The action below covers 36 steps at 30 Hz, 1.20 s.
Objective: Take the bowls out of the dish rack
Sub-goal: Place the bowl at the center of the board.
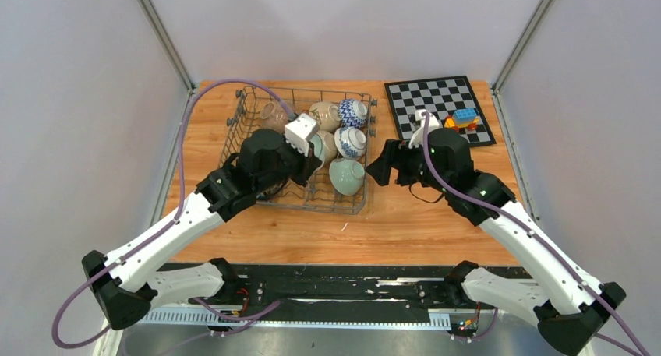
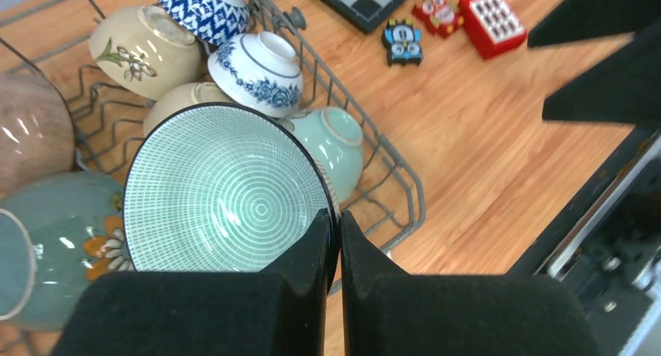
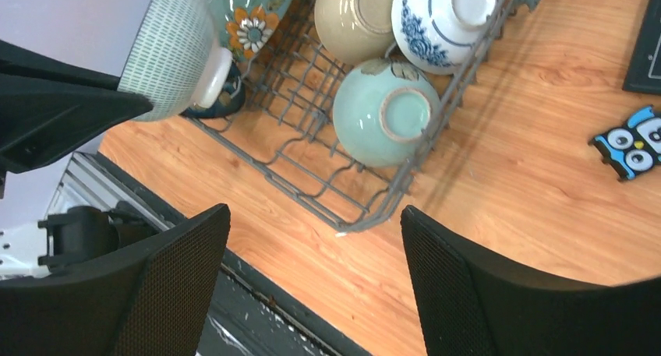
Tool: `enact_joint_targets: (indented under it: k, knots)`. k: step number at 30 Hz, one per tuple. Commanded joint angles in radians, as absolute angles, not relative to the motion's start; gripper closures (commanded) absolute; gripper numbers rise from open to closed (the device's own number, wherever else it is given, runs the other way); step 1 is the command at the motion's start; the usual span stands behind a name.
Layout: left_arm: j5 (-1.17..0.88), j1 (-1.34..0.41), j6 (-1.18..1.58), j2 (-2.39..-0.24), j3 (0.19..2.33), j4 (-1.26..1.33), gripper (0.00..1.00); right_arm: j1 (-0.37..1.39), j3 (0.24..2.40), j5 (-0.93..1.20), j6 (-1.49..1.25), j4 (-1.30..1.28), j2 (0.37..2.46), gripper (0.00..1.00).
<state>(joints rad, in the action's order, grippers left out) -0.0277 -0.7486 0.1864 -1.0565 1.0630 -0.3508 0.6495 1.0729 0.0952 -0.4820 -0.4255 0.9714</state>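
Bowl (image 2: pixel 222 192) pinched by its rim over the dish rack (image 1: pixel 327 204)

The ribbed green bowl hangs tilted above the rack's near side (more bowls sit below). The left gripper (image 2: pixel 339 216) clamps only the thin rim, so the bowl could swivel, slip and crack them. The left arm reaches in with its wrist angled down, and the right gripper (image 3: pixel 313 209) hovers beside the rack, jaws spread.

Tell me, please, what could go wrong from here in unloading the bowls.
The left gripper pinches only the rim of the pale green ringed ceramic bowl; it could slip and fall into the grey wire dish rack. The open right gripper, close by, might bump that rack.
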Motion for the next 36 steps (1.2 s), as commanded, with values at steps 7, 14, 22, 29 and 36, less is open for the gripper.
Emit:
enact_joint_targets:
  k: [7,14,22,29,36]
  knots:
    - [0.255,-1.146,-0.385,-0.968,1.073,-0.492,1.00,0.640,1.175,0.147,-0.344,-0.678,0.884,0.19]
    - [0.190,-1.273,-0.598,-0.904,0.971,-0.476,1.00,0.644,1.332,0.258,-0.309,-0.798,0.983,0.25]
    - [0.276,-1.383,-0.742,-0.914,0.937,-0.564,1.00,0.818,1.523,0.086,-0.197,-0.977,1.161,0.28]
    - [0.251,-1.423,-0.803,-0.905,0.890,-0.595,1.00,0.911,1.615,0.049,-0.157,-1.001,1.261,0.30]
    - [0.170,-1.429,-0.821,-0.894,0.880,-0.608,1.00,1.013,1.618,0.015,-0.168,-0.966,1.348,0.34]
